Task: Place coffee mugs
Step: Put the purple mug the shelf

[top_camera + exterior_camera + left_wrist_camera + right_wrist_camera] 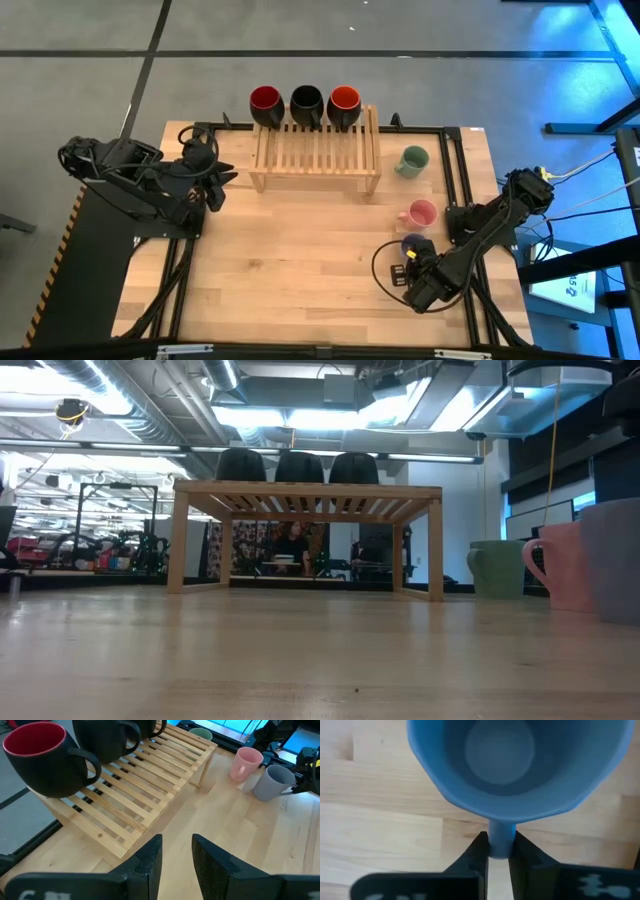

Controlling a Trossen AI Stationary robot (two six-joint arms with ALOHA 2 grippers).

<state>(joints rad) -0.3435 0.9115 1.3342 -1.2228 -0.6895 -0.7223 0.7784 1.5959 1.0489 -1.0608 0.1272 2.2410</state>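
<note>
Right wrist view | right tool (pixel 497 851) pinches lavender mug (pixel 520 765) handle | rim cropped

Wooden slatted rack (pixel 316 150) stands on the light wood table (pixel 290 270) toward its far edge, its long side parallel to that edge; in the low view it reads as a low bench on four legs with open space beneath the slats. In the left wrist view the rack's near corner lies just beyond the two dark fingers, offset to one side, with bare tabletop directly ahead of the fingertips. Black frame rails (pixel 455 180) border the table, and in the room beyond, seen under the rack, a seated person (pixel 292 545) shows among desks and equipment.
</note>
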